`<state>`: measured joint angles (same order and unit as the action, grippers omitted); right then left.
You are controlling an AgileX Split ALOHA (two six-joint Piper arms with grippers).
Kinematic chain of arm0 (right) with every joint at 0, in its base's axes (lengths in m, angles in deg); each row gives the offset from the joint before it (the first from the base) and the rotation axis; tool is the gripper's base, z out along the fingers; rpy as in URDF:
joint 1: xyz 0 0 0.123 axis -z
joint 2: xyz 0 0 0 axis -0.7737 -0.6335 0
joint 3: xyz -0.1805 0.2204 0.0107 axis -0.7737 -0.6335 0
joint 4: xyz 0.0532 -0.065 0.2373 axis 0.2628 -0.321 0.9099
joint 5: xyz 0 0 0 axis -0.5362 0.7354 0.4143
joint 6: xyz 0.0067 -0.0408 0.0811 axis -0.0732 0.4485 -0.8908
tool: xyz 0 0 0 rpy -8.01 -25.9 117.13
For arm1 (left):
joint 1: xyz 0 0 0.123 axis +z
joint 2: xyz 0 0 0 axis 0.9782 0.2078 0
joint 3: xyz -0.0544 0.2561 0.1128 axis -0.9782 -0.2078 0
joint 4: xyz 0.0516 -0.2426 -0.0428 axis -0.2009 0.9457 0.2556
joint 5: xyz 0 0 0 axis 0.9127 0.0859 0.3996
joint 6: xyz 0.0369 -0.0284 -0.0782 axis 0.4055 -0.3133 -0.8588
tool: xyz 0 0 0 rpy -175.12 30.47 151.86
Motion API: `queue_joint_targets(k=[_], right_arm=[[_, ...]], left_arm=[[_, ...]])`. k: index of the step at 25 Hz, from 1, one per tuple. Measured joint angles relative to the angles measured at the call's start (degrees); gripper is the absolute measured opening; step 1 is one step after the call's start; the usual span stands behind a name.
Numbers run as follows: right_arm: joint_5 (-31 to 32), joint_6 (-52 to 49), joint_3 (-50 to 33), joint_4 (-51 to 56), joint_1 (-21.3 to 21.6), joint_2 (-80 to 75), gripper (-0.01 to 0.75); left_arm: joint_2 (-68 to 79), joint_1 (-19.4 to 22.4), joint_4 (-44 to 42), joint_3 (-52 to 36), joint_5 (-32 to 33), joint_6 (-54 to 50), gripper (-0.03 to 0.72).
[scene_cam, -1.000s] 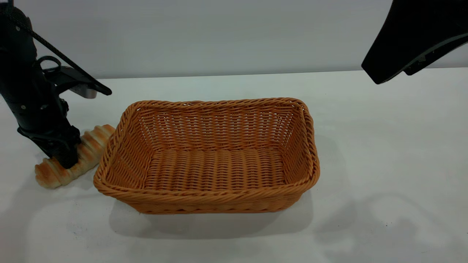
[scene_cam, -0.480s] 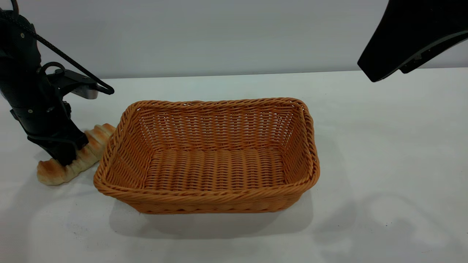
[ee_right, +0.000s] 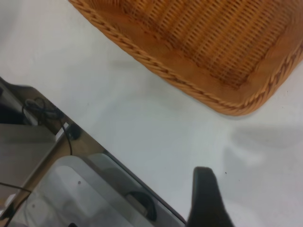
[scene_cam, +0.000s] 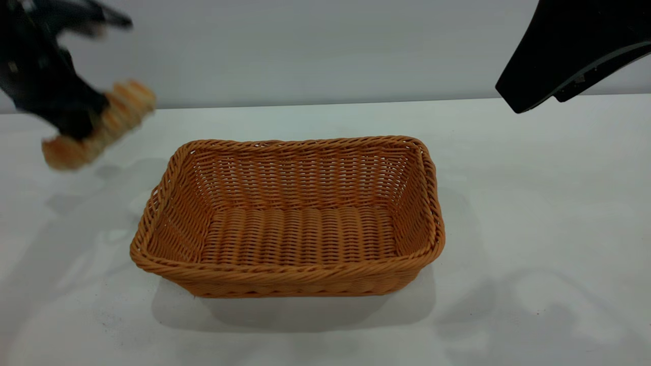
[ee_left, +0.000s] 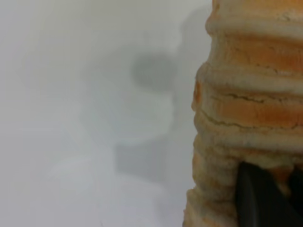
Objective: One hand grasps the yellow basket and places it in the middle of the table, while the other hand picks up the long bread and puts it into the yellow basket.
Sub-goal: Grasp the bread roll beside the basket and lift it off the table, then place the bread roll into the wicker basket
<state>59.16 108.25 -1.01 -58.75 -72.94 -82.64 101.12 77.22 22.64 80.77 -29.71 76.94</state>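
Note:
The yellow basket stands empty on the white table, near its middle. My left gripper is shut on the long bread and holds it in the air, up and to the left of the basket. In the left wrist view the striped bread fills one side, with a black finger pressed on it. My right gripper hangs high at the far right, away from the basket. Its view shows one finger alone and the basket's corner.
A grey wall runs behind the table. The right wrist view shows the table's edge with a metal frame and cables below it. Bare tabletop lies all round the basket.
My left gripper has lifted the bread off the table beside the basket's left end and carried it upward. The basket and the right arm have barely moved.

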Motion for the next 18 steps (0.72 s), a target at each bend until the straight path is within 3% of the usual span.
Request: queue_joint_targets(k=[5,12,18], right_arm=[[0.0,0.9,0.0,0.6,0.0,0.0,0.548],[0.1,2.8,0.0,2.5,0.0,0.0,0.548],[0.1,3.9,0.0,2.7,0.0,0.0,0.548]], left_arm=[[-5.7,-4.6,1.8,-0.1,1.3,-0.2,0.068],[-7.1,-17.2,2.3,-0.1,1.1,-0.2,0.068],[-4.8,-22.3,5.6,-0.1,0.6,-0.3,0.067]])
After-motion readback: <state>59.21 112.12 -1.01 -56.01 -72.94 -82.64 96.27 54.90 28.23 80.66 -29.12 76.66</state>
